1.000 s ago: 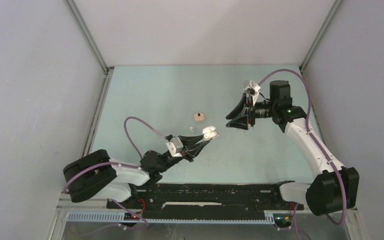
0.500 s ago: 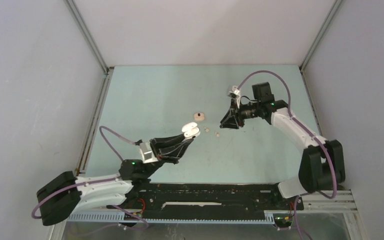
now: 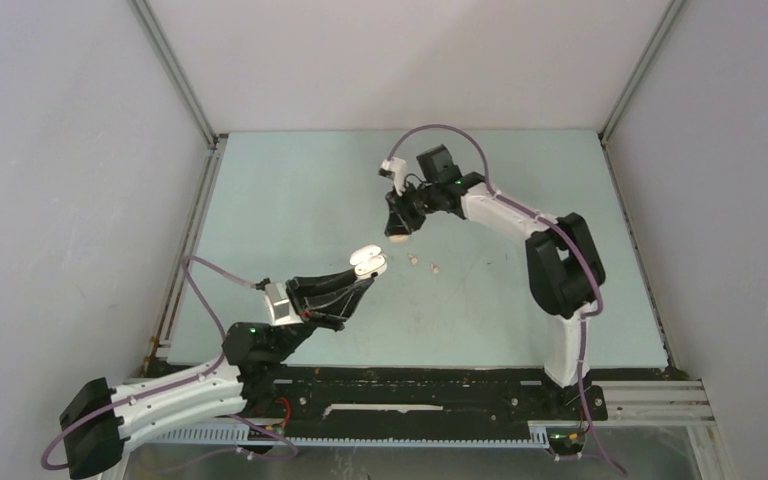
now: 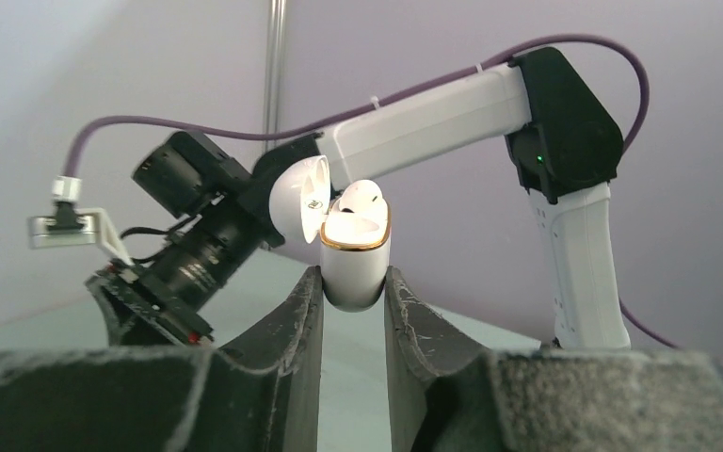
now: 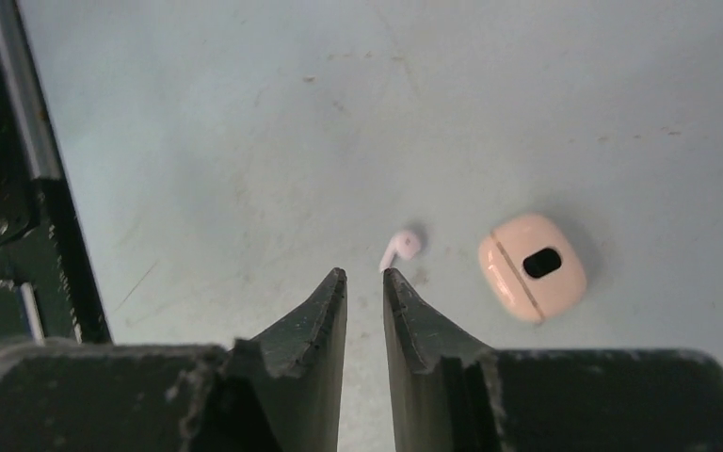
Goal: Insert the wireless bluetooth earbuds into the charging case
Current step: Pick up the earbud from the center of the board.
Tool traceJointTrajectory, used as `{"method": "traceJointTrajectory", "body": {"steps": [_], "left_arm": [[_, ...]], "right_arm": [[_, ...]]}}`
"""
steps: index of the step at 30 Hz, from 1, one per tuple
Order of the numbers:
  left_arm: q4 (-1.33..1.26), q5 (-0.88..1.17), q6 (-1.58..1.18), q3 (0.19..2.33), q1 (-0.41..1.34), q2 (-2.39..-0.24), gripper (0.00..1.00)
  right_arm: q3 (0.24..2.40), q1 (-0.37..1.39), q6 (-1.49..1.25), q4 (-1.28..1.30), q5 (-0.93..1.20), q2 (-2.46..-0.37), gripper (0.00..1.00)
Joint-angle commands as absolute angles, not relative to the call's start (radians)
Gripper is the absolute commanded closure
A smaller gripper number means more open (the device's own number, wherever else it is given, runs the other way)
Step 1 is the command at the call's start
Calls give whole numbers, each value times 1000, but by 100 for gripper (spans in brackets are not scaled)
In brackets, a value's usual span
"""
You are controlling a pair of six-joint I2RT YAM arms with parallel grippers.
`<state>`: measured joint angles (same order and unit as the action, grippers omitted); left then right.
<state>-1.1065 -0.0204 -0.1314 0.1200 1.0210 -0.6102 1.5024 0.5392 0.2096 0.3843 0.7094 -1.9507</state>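
Earbud (image 5: 402, 247) now just beyond newly narrowed right claw (image 5: 364, 273)

The open white plastic case (image 4: 356, 268) has a gold rim. The tiny plastic bud (image 5: 401, 248) and small rounded case (image 5: 532, 266) are pink.

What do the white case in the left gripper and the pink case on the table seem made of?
White case: probably glossy plastic, given its smooth sheen; the gold rim looks metallic. Pink case: likely smooth satin plastic, with soft highlights and one seam.

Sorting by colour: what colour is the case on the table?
The case is pale pink; right wrist view.
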Motion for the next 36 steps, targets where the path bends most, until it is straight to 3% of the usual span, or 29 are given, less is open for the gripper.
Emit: {"method": "traceJointTrajectory", "body": {"steps": [1, 11, 22, 36], "left_arm": [[-994, -49, -127, 176, 1029, -574, 100], [-932, -73, -110, 196, 1055, -555, 100], [-908, -81, -88, 203, 1065, -558, 100], [-898, -78, -81, 200, 1066, -559, 100]], "right_arm": [[1648, 565, 60, 407, 574, -2050, 74], [1816, 654, -61, 551, 356, -2175, 57], [1877, 705, -75, 668, 223, -2249, 65], [1862, 736, -85, 675, 189, -2274, 67]]}}
